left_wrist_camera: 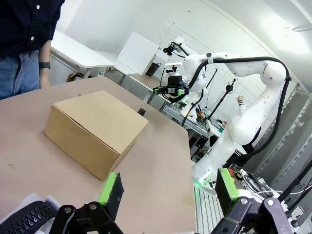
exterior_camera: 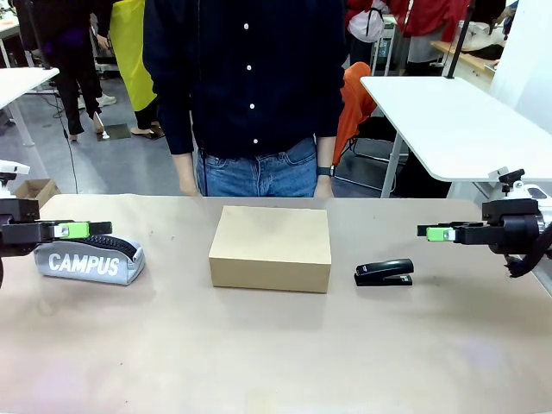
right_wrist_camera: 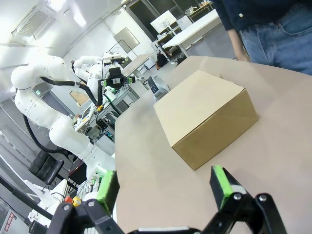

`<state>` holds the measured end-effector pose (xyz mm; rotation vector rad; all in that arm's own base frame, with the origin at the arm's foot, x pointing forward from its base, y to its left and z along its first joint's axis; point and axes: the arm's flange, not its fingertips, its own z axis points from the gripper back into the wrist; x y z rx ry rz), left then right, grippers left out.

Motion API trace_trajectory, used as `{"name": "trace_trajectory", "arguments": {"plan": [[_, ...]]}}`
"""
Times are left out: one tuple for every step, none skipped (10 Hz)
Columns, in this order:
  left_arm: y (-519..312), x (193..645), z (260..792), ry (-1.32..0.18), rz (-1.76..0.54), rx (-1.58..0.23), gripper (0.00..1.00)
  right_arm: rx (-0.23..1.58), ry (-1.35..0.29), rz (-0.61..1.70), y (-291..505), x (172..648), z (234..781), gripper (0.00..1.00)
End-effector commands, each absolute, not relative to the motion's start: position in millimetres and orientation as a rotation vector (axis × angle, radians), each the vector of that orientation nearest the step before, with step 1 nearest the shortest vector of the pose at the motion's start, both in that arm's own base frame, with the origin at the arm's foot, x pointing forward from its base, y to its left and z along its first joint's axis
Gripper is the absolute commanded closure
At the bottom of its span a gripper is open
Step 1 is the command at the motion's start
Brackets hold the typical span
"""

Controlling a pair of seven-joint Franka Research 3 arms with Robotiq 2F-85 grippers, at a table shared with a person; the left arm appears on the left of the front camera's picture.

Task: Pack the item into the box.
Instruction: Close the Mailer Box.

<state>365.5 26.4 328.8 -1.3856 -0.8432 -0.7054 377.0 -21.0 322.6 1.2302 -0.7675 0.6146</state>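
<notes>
my left gripper (exterior_camera: pixel 102 229) at nine o'clock and right gripper (exterior_camera: pixel 426 232) at three o'clock hang wide and empty, likely parked to leave room around the closed box (exterior_camera: pixel 271 247) at centre, a stapler (exterior_camera: pixel 385 272) lying just beside it toward three o'clock

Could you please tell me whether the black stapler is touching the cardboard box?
Apart. The front view shows a strip of bare table between the stapler and the right side of the closed box.
</notes>
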Motion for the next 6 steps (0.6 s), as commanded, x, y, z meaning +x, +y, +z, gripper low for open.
{"name": "trace_trajectory", "arguments": {"plan": [[28.4,364.4,331.0,-0.844,-0.713,-1.378,0.00,1.228,-0.771,0.622,-20.3,376.3,326.4,0.00],[28.4,364.4,331.0,-0.844,-0.713,-1.378,0.00,1.228,-0.771,0.622,-20.3,376.3,326.4,0.00],[28.4,364.4,331.0,-0.844,-0.713,-1.378,0.00,1.228,-0.771,0.622,-20.3,376.3,326.4,0.00],[28.4,364.4,331.0,-0.844,-0.713,-1.378,0.00,1.228,-0.771,0.622,-20.3,376.3,326.4,0.00],[28.4,364.4,331.0,-0.844,-0.713,-1.378,0.00,1.228,-0.771,0.622,-20.3,376.3,326.4,0.00],[28.4,364.4,331.0,-0.844,-0.713,-1.378,0.00,1.228,-0.771,0.622,-20.3,376.3,326.4,0.00]]}}
